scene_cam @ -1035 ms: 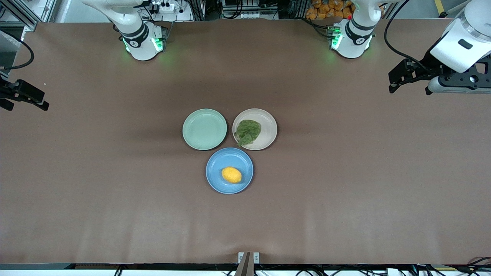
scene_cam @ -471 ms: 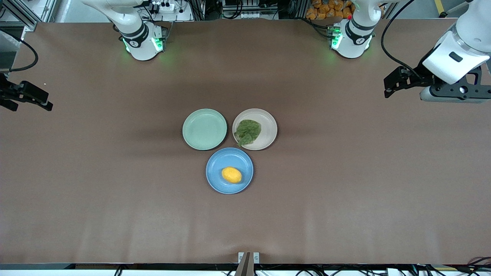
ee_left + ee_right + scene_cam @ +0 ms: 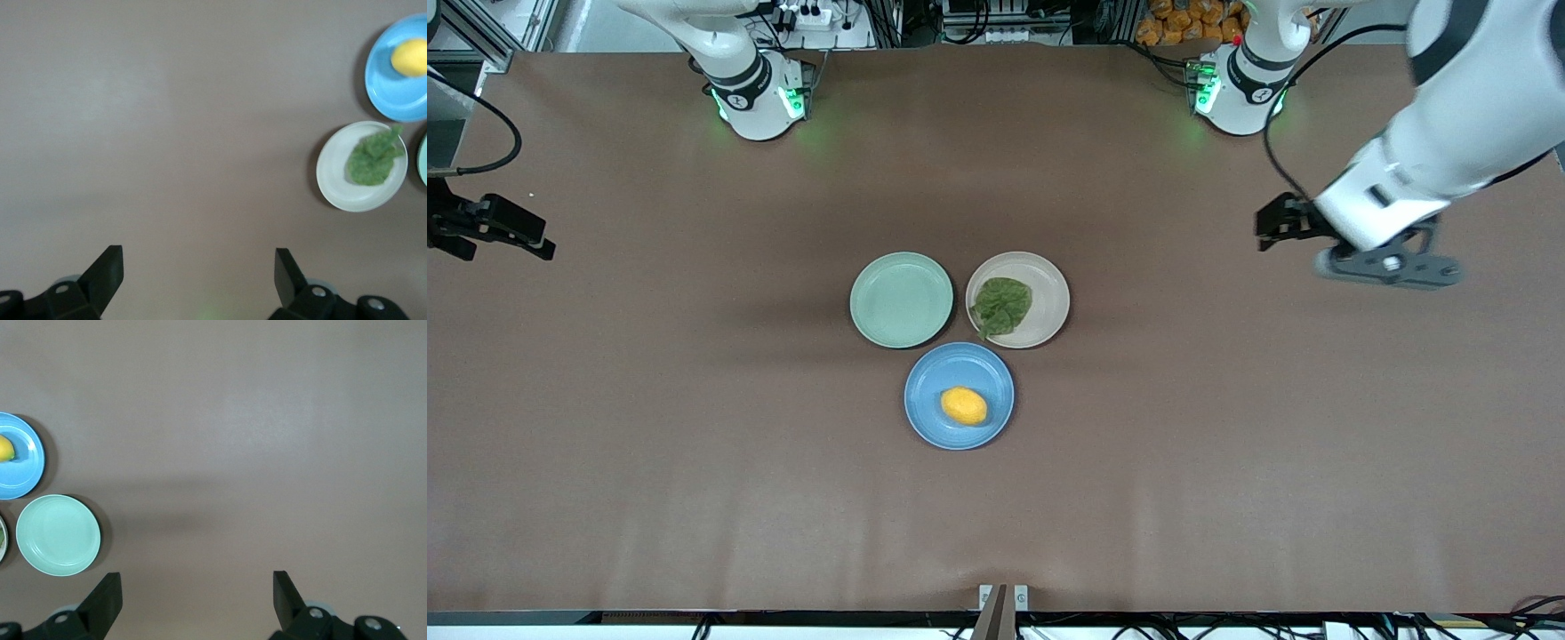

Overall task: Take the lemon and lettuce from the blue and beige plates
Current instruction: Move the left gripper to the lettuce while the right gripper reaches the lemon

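Observation:
A yellow lemon (image 3: 964,406) lies on the blue plate (image 3: 934,425) at the table's middle. A green lettuce leaf (image 3: 1002,305) lies on the beige plate (image 3: 1049,293), just farther from the front camera. Both also show in the left wrist view: the lemon (image 3: 409,57), the blue plate (image 3: 387,93), the lettuce (image 3: 373,159), the beige plate (image 3: 337,180). My left gripper (image 3: 1272,227) is open and empty, up over bare table toward the left arm's end; it shows open in its wrist view (image 3: 199,267). My right gripper (image 3: 534,244) is open and empty over the right arm's end (image 3: 197,590).
An empty pale green plate (image 3: 901,299) sits beside the beige plate, toward the right arm's end; it also shows in the right wrist view (image 3: 58,535). The brown tabletop (image 3: 694,462) spreads wide around the three plates.
My left arm has swung in from the table's end toward the plates and dropped lower. My right gripper has barely moved. The plates, lemon and lettuce have not moved.

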